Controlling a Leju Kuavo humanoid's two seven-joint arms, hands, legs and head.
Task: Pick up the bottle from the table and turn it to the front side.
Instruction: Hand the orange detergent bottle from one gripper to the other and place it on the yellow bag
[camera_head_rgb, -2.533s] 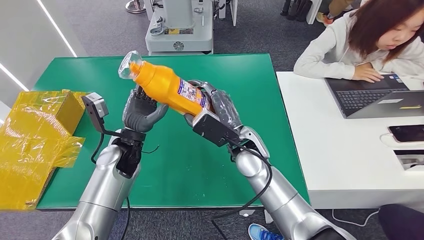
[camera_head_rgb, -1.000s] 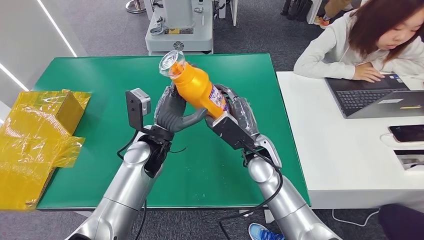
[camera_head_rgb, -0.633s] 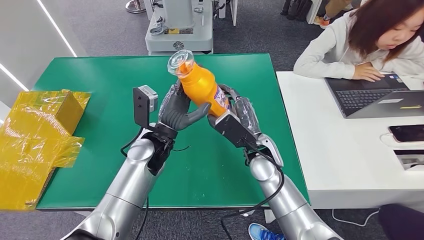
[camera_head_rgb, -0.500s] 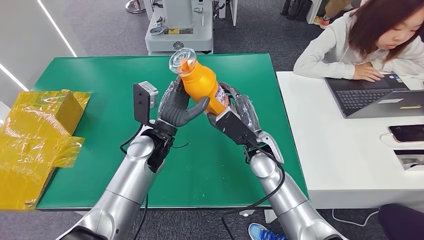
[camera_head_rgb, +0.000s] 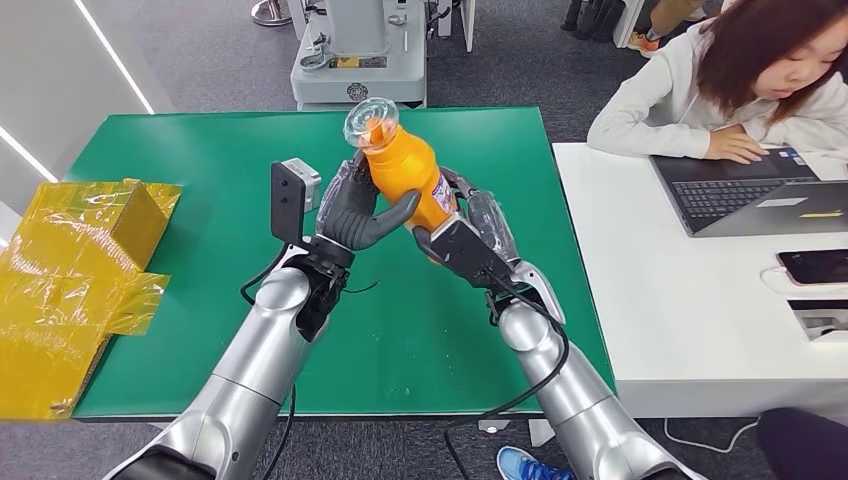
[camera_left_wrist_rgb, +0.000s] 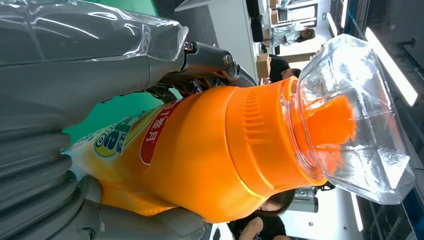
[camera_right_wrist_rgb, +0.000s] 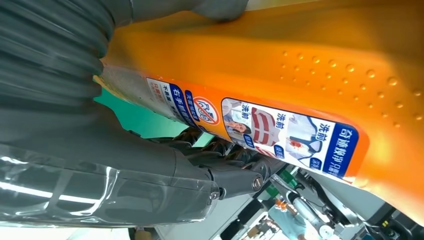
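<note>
two silver, tube-shaped arms end in dark grey hands, both wrapped in clear plastic film. black cables loop from each wrist; a boxy camera sits beside each wrist, and grey ribbed covers show up close.

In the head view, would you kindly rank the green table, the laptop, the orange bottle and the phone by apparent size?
1. green table
2. laptop
3. orange bottle, though it is held up nearer the camera, so it looks bigger than it is
4. phone

Office-like lab, person at laptop, green table
</note>
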